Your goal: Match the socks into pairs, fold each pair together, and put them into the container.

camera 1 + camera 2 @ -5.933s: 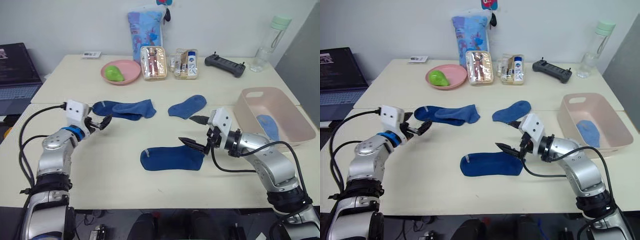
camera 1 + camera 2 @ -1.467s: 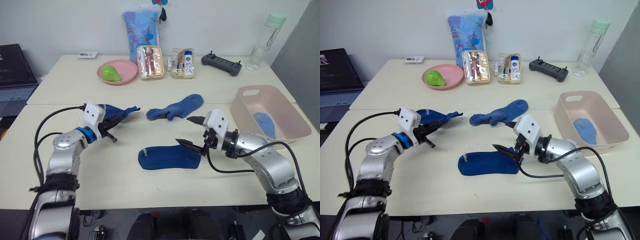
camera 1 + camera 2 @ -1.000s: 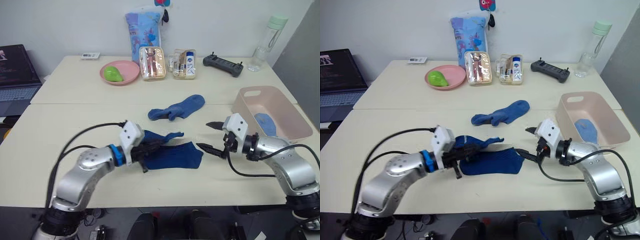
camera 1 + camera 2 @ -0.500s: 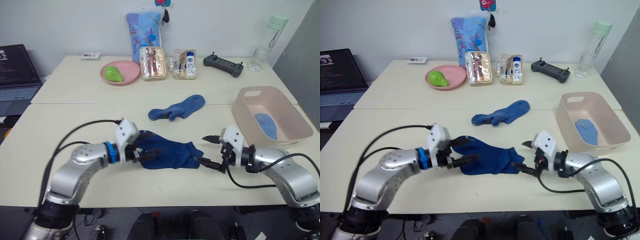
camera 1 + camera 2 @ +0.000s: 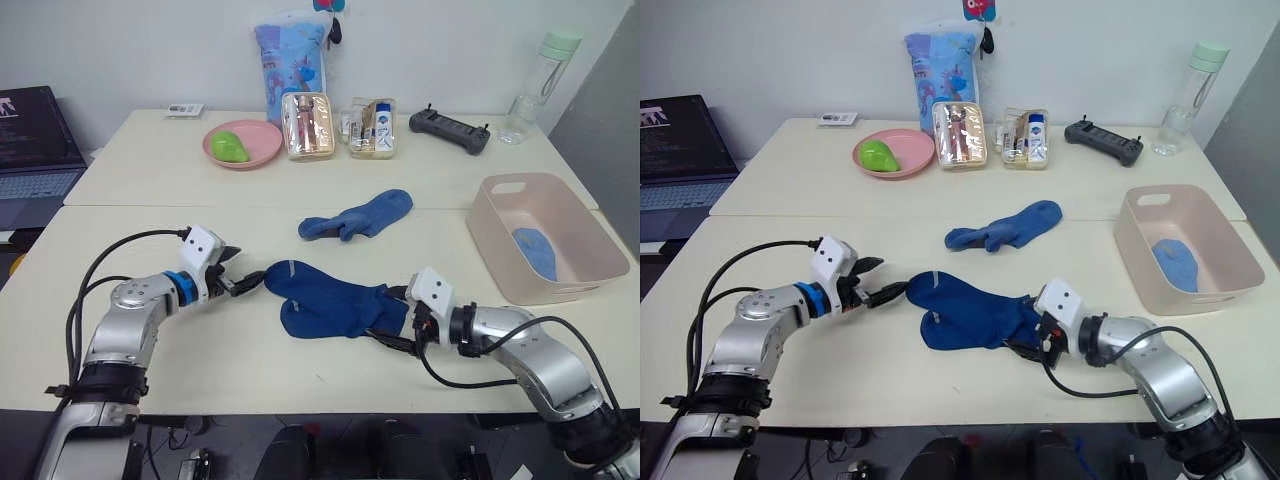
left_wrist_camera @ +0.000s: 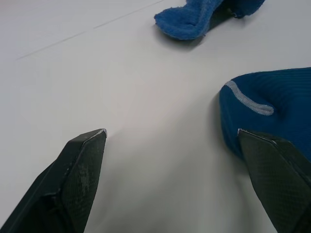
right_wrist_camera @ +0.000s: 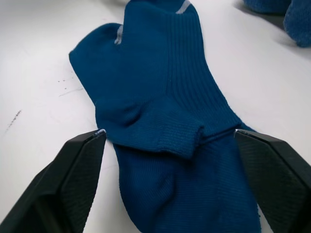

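The tabletop (image 5: 150, 180) spans the frame. At the right edge the container (image 5: 585, 285) holds one light blue sock (image 5: 537, 250). At centre lie two dark blue socks (image 5: 335, 305), one laid over the other. Above them, toward the middle, a medium blue pair (image 5: 360, 215) rests loosely bunched. The left pincer (image 5: 240, 283), centre left, is spread wide just beside the dark socks' toe end and grips nothing. The right pincer (image 5: 395, 320), lower right of centre, is also spread, at their cuff end. By my reading the dark pair is matched but not yet folded; folding, binning it and the medium blue pair remain.
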Controlling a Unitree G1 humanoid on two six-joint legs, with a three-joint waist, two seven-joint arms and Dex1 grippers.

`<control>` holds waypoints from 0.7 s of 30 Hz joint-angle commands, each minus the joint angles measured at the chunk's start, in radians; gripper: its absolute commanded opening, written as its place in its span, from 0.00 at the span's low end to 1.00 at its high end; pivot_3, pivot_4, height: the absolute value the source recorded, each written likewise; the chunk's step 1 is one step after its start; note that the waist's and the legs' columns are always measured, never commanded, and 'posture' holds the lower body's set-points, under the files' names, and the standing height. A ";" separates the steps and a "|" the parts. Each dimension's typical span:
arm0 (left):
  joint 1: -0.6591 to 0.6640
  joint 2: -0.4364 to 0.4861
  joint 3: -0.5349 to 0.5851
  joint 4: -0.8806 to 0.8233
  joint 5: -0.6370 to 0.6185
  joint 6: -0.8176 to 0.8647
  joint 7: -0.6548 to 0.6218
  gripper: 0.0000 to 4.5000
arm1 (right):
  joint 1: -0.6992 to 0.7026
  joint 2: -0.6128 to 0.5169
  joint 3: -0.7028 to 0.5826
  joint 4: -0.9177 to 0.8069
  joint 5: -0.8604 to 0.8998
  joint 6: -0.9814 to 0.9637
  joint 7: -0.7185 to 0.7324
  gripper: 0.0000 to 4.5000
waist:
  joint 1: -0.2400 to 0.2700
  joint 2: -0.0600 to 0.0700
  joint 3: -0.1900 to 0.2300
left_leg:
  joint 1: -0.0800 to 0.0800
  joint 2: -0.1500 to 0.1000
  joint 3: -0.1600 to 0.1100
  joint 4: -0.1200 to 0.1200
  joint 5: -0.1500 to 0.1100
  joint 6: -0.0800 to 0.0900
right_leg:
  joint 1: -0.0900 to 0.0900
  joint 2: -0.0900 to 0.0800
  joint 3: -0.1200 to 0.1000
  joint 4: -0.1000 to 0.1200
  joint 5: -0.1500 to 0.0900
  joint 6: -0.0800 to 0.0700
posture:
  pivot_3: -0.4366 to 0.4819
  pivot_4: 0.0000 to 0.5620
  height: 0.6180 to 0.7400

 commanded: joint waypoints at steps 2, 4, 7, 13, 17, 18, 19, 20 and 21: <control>-0.032 -0.007 0.015 0.011 -0.019 -0.023 -0.047 1.00 | -0.016 0.012 -0.017 -0.025 0.007 -0.009 -0.005 0.64 | 0.000 0.000 0.000 | 0.000 0.000 0.000 0.000 0.000 0.000 | 0.000 0.000 0.000 0.000 0.000 0.000 | 0.48 0.27 1.00; -0.043 -0.008 0.007 0.034 -0.002 -0.032 -0.051 1.00 | -0.016 0.015 -0.017 -0.024 0.007 -0.007 -0.006 0.48 | 0.000 0.000 0.000 | 0.000 0.000 0.000 0.000 0.000 0.000 | 0.000 0.000 0.000 0.000 0.000 0.000 | 0.48 0.27 1.00; -0.060 -0.008 -0.008 0.077 0.031 -0.053 -0.051 1.00 | -0.018 0.018 -0.014 -0.021 0.003 -0.006 -0.007 0.23 | 0.000 0.000 0.000 | 0.000 0.000 0.000 0.000 0.000 0.000 | 0.000 0.000 0.000 0.001 0.000 0.000 | 0.48 0.27 1.00; -0.093 -0.027 -0.019 0.127 0.043 -0.082 -0.090 0.81 | -0.022 0.020 -0.017 -0.012 0.004 -0.008 -0.009 0.00 | 0.000 0.000 0.000 | 0.000 0.000 0.000 0.000 0.000 0.000 | 0.000 0.000 0.000 0.000 0.000 0.000 | 0.48 0.27 1.00; -0.097 -0.028 -0.017 0.138 0.046 -0.087 -0.102 0.50 | -0.019 0.014 -0.023 -0.010 0.007 -0.010 -0.004 0.00 | -0.001 0.000 0.000 | 0.000 0.000 0.000 0.000 0.000 0.000 | 0.000 0.000 0.000 0.000 0.000 0.000 | 0.48 0.27 1.00; -0.097 -0.027 -0.016 0.138 0.045 -0.087 -0.104 0.45 | -0.017 0.013 -0.026 -0.010 0.009 -0.010 -0.003 0.00 | -0.001 0.000 0.000 | 0.000 0.000 0.000 0.000 0.000 0.000 | 0.000 0.000 0.000 0.000 0.000 0.000 | 0.48 0.27 1.00; -0.096 -0.027 -0.013 0.137 0.041 -0.085 -0.107 0.37 | -0.017 0.011 -0.028 -0.009 0.009 -0.012 -0.002 0.00 | -0.001 0.000 0.000 | 0.000 0.000 0.000 0.000 0.000 0.000 | 0.000 0.000 0.000 0.001 0.000 0.000 | 0.48 0.27 1.00; -0.094 -0.027 -0.010 0.133 0.038 -0.083 -0.109 0.30 | -0.016 0.010 -0.030 -0.008 0.010 -0.013 0.000 0.00 | -0.001 0.000 0.000 | 0.000 0.000 0.000 0.000 0.000 0.000 | 0.000 0.000 0.000 0.001 0.000 0.000 | 0.48 0.27 1.00; -0.092 -0.026 -0.008 0.129 0.035 -0.079 -0.111 0.23 | -0.016 0.009 -0.031 -0.007 0.010 -0.014 0.000 0.00 | -0.001 0.000 0.000 | 0.000 0.000 0.000 0.000 0.000 0.000 | 0.000 0.000 0.000 0.001 0.000 0.000 | 0.48 0.27 1.00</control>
